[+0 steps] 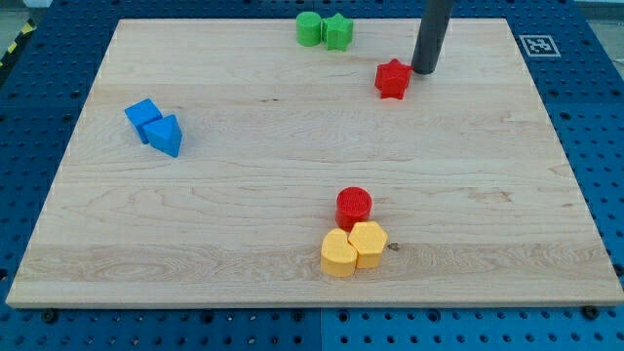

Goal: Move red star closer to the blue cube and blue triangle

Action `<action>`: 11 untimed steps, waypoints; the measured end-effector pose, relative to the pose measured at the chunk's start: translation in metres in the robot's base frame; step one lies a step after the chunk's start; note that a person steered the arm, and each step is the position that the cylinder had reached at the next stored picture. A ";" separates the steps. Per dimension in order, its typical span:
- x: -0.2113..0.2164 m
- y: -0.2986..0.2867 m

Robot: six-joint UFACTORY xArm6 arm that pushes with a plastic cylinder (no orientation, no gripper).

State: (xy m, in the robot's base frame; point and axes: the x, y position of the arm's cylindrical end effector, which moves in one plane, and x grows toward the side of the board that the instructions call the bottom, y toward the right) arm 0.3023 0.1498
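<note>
The red star (392, 79) lies on the wooden board at the view's upper right of centre. My tip (424, 70) stands just to the star's right, very close to it or touching. The blue cube (143, 117) and the blue triangle (166, 135) sit touching each other at the view's left, far from the star.
Two green blocks (324, 30) sit together at the view's top edge, left of my rod. A red cylinder (354, 206) stands at the lower centre, with two yellow blocks (353, 249) touching just below it. The board's edge (312, 299) borders a blue pegboard.
</note>
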 end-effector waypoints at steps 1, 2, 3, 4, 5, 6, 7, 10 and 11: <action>0.013 -0.005; 0.023 -0.045; 0.023 -0.092; 0.034 -0.117; 0.037 -0.091; 0.043 -0.054; 0.062 -0.059; 0.086 -0.163; 0.106 -0.186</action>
State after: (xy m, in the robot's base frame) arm 0.4083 -0.0358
